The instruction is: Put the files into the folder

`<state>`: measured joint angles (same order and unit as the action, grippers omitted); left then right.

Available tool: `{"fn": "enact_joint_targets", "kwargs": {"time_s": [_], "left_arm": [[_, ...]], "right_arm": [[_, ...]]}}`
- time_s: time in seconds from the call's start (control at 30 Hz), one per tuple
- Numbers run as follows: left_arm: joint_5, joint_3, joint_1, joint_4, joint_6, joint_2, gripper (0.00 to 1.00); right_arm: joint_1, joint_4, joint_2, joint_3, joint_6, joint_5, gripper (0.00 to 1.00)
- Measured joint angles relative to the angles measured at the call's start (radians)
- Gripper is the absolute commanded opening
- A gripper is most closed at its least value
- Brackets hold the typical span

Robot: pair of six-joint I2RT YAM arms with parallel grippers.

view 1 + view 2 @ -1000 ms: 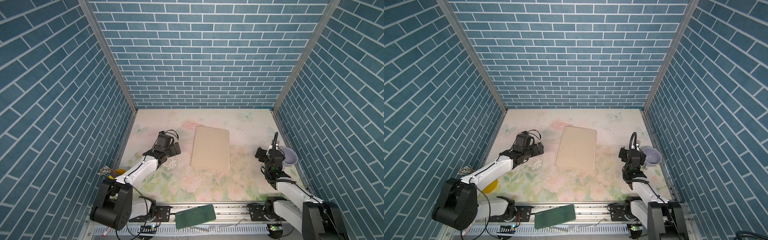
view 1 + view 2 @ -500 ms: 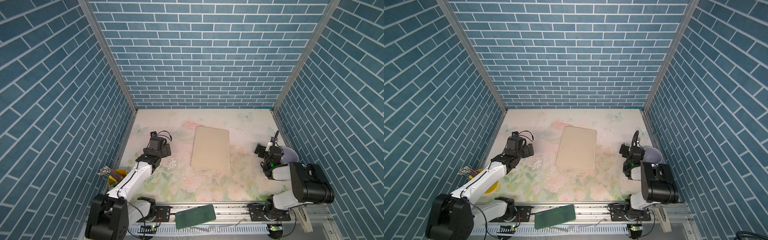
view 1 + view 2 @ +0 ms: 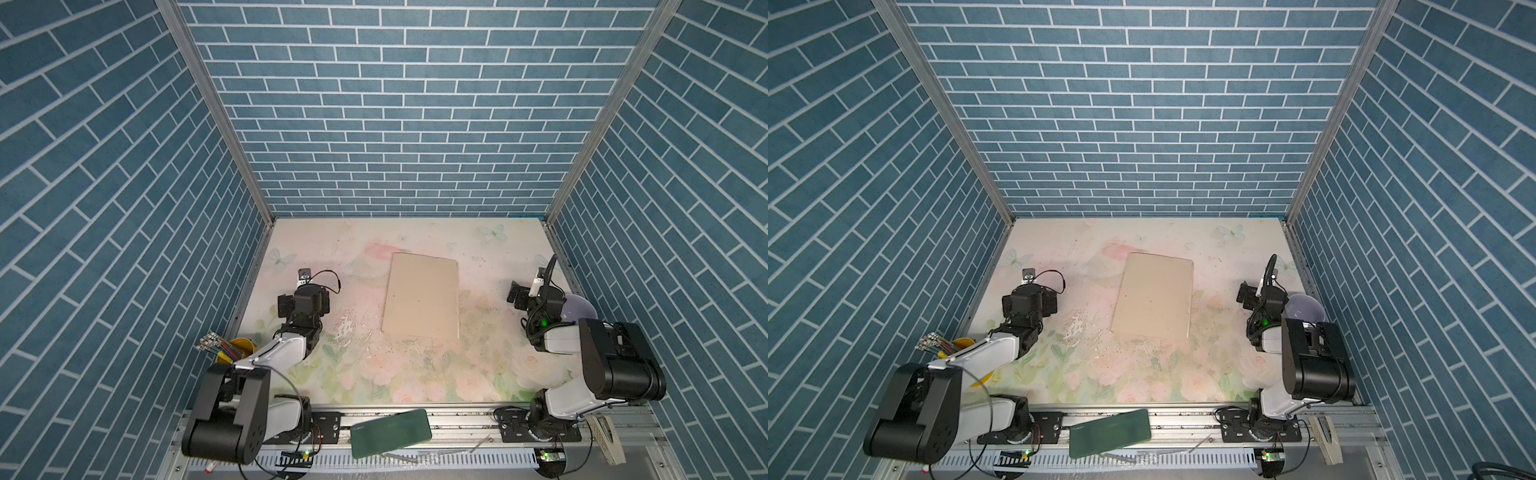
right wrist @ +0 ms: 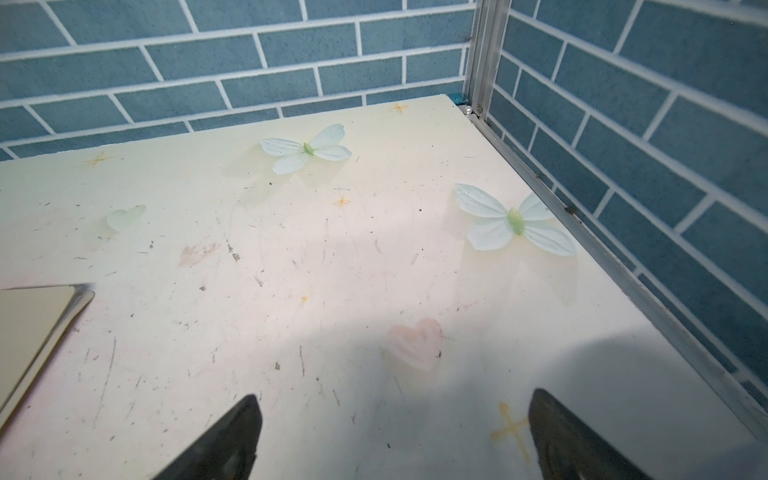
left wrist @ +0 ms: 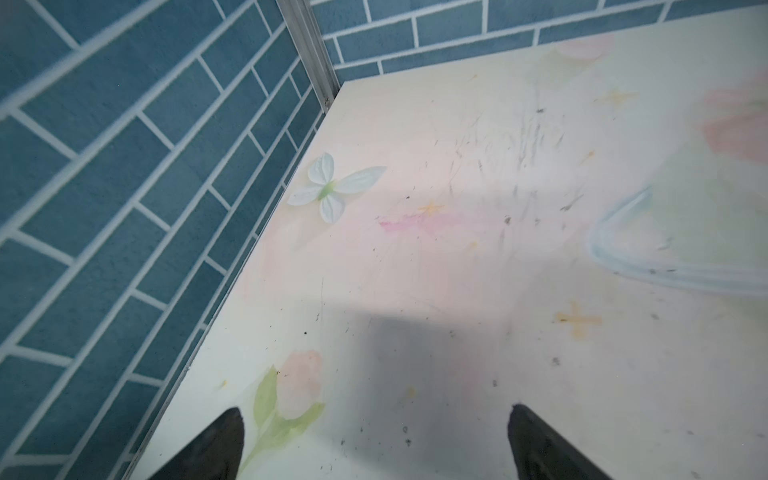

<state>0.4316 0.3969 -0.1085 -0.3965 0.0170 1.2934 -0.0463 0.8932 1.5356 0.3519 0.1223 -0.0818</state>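
Tan folder (image 3: 422,299) flat and shut in the middle of the counter (image 3: 490,249). No white files to see anywhere around the folder. Maybe tucked inside it, maybe not; cannot tell from here.

Left pincer (image 5: 374,415) well off to the left of the folder, spread wide, holding nothing. Right pincer (image 4: 392,399) well off to the right of the folder, spread wide too, also holding nothing. Only one corner of the folder showing in the right wrist view.

Possible trouble from here:

- Folder very thin and flat on the counter. Hard to get a tip under the cover. Likely to slide away when poked from the side instead of opening.
- Pushing down too hard to catch the edge: tips scraping the counter, or a bent cover.
- Lifting the folder by its open side: any sheets inside slipping out.
- Purple bowl (image 3: 577,305) to the right of the folder, right beside the right arm. Easy to bump with a quick swing.
- Yellow cup (image 3: 239,345) full of pencils to the left of the folder, close beside the left arm. Easy to tip over with an elbow.
- Dark green case (image 3: 390,432) on the rail, nearer the camera than the folder. Flat like the folder, so easy to grab by mistake.
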Motion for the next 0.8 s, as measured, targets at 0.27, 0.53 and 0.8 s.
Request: {"fn": "enact_joint_targets", "kwargs": {"time_s": [0.27,0.53,0.8], "left_arm": [[-0.146,0.067,0.082,-0.114,0.043,0.095,1.00],[-0.266,-0.062,0.090,-0.437,0.019,0.220,1.00],[-0.302,-0.049,0.090,-0.478,0.017,0.237,1.00]], "right_arm": [[0.000,-0.001,0.000,0.000,0.000,0.000,0.99],[0.000,-0.003,0.000,0.000,0.000,0.000,0.99],[0.000,-0.004,0.000,0.000,0.000,0.000,0.99]]}}
